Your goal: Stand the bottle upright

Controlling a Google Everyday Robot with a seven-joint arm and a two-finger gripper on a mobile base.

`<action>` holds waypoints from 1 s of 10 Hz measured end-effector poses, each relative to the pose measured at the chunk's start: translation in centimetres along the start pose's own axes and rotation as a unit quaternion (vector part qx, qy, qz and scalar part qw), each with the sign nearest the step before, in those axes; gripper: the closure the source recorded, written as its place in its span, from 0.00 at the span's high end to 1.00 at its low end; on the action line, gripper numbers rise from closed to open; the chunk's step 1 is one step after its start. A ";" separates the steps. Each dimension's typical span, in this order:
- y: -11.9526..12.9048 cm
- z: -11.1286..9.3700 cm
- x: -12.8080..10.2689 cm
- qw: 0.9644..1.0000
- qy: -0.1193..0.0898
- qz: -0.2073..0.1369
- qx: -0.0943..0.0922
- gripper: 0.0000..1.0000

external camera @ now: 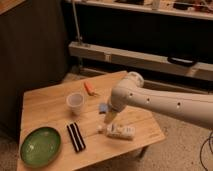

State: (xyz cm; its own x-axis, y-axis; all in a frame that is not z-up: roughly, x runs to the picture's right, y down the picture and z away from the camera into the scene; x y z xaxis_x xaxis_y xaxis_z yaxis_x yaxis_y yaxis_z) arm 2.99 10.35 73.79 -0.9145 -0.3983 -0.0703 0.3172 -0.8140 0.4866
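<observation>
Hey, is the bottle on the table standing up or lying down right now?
Lying down: the bottle rests lengthwise on the table, with the gripper hanging just above one end.

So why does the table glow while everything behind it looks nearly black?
In the camera view, warm light lands on the wooden table and the robot's pale arm, so both look bright. Also in the camera view, the wall and shelving behind catch little light and stay dark. The hand, hanging just above the lying bottle, takes the same warm yellow tint.
</observation>
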 end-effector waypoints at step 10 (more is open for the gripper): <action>-2.4 8.0 0.4 0.993 -0.044 -0.098 0.043 0.80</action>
State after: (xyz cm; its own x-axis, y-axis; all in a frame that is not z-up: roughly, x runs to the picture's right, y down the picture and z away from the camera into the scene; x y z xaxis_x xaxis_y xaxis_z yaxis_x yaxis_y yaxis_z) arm -0.17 15.54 79.54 -0.9762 -0.1939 -0.0967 0.1115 -0.8321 0.5434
